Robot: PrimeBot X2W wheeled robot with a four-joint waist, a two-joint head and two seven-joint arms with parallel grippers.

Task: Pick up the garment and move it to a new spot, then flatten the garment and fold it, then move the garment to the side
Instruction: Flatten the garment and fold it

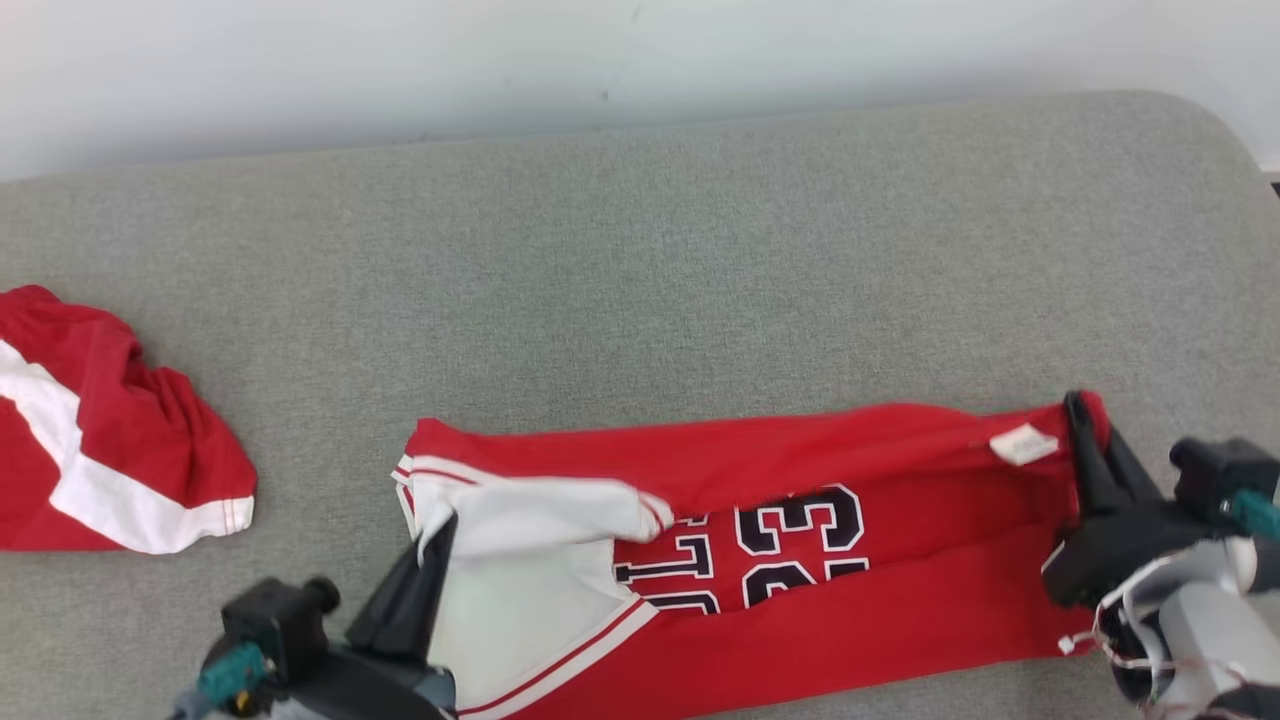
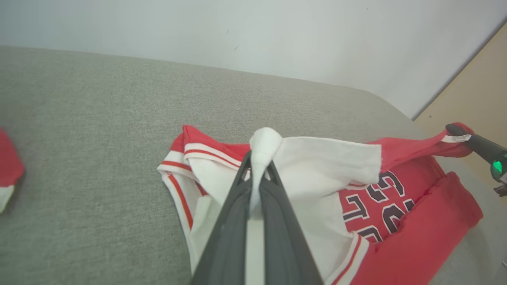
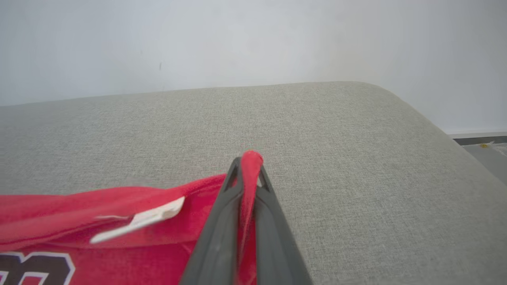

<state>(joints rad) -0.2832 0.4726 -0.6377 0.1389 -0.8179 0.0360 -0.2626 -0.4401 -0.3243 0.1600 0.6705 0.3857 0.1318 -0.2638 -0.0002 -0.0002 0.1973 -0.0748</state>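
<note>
The garment (image 1: 760,500) is a red jersey with white side panels and dark numbers, stretched left to right across the near part of the grey cushioned surface (image 1: 640,270). My left gripper (image 1: 440,528) is shut on a pinch of its white fabric at the left end; the left wrist view shows the white cloth (image 2: 263,148) bunched between the fingers. My right gripper (image 1: 1078,410) is shut on the red edge at the right end, next to a white label (image 1: 1022,444). In the right wrist view red cloth (image 3: 249,166) pokes up between the closed fingers (image 3: 222,221).
A second red and white piece of clothing (image 1: 100,440) lies crumpled at the left edge of the surface. A pale wall (image 1: 600,50) runs behind the surface. The surface's rounded right corner (image 1: 1210,130) drops to the floor.
</note>
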